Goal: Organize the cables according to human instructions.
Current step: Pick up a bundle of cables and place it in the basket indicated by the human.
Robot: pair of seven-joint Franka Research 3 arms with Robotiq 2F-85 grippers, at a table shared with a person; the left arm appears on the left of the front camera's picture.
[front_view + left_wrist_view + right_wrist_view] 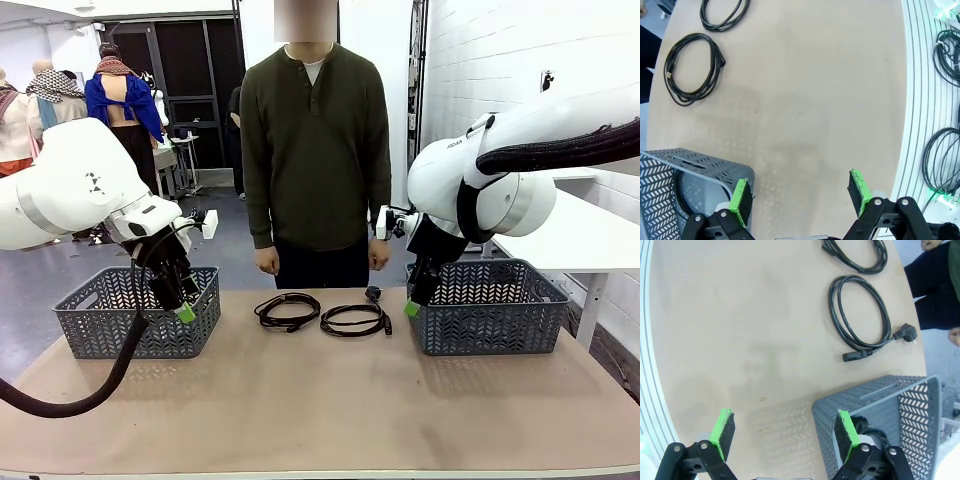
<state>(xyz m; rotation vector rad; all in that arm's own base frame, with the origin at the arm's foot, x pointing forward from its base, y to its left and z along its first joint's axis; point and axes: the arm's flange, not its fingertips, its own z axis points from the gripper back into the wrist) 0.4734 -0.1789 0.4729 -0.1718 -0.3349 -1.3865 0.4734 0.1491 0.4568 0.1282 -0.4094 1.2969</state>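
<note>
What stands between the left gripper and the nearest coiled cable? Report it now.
Nothing visible does. The left gripper, jaws open, hangs beside a corner of the grey basket. Between it and the nearest cable lies only bare table. The basket is off to one side, not in the path.

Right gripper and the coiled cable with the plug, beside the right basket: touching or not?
Apart. In the right wrist view the right gripper hangs open, with a wide stretch of bare table between its fingers and the cable coil.
</note>
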